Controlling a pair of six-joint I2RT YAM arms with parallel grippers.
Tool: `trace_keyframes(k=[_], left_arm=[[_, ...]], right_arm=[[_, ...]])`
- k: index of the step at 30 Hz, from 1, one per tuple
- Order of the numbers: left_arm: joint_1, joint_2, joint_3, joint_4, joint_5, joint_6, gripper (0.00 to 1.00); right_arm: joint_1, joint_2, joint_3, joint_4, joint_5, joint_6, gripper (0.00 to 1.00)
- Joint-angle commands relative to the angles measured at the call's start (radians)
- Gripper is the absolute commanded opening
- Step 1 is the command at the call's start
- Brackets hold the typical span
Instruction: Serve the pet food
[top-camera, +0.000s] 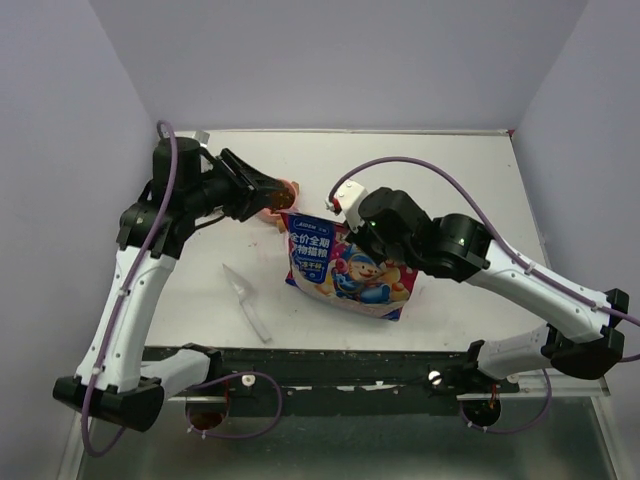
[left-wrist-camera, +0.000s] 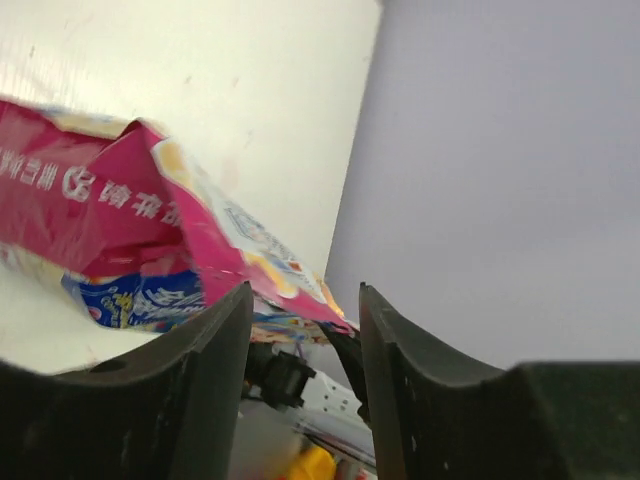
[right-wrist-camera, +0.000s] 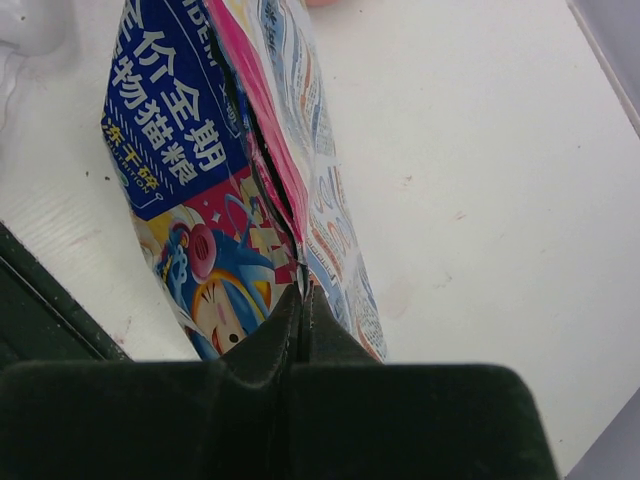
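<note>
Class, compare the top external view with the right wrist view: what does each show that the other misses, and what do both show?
Only the top view: both arms, the left gripper at the far end of the bag, and the clear scoop lying left of the bag. Only the right wrist view: the right gripper shut on the bag's folded edge. Both: the bag on the white table.
</note>
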Motion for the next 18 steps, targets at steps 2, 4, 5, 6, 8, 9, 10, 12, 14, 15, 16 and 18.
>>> trace_keyframes(k=[2, 4, 5, 6, 8, 9, 10, 12, 14, 15, 16, 18], left_arm=[[-0.011, -0.151, -0.021, 0.281, 0.053, 0.269, 0.55], [-0.02, -0.191, -0.074, 0.382, 0.101, 0.368, 0.55], [-0.023, -0.204, -0.095, 0.431, 0.14, 0.442, 0.56], [-0.028, -0.211, -0.107, 0.462, 0.174, 0.508, 0.56], [-0.055, -0.224, -0.14, 0.543, 0.3, 0.699, 0.55], [-0.081, -0.23, -0.161, 0.569, 0.356, 0.826, 0.52], [-0.107, -0.24, -0.193, 0.577, 0.383, 0.944, 0.5], [-0.155, -0.256, -0.236, 0.565, 0.38, 1.173, 0.52], [-0.169, -0.254, -0.255, 0.586, 0.383, 1.286, 0.57], [-0.169, -0.25, -0.256, 0.6, 0.397, 1.306, 0.59], [-0.167, -0.236, -0.25, 0.599, 0.429, 1.33, 0.62], [-0.169, -0.169, -0.186, 0.523, 0.557, 1.364, 0.64]], right_arm=[[-0.006, -0.037, 0.042, -0.043, -0.031, 0.005, 0.0], [-0.006, -0.043, 0.038, -0.042, -0.058, -0.004, 0.0], [-0.007, -0.043, 0.036, -0.045, -0.075, -0.007, 0.0], [-0.007, -0.041, 0.036, -0.051, -0.083, -0.01, 0.0], [-0.006, -0.029, 0.057, -0.068, -0.112, -0.006, 0.0], [-0.006, -0.025, 0.07, -0.074, -0.13, -0.003, 0.0], [-0.006, -0.018, 0.083, -0.078, -0.146, 0.003, 0.0], [-0.006, -0.017, 0.099, -0.081, -0.16, 0.008, 0.0], [-0.007, -0.017, 0.116, -0.092, -0.166, 0.011, 0.0], [-0.007, -0.018, 0.125, -0.101, -0.167, 0.011, 0.0], [-0.006, -0.017, 0.131, -0.107, -0.173, 0.013, 0.0], [-0.006, -0.015, 0.134, -0.12, -0.18, 0.014, 0.0]])
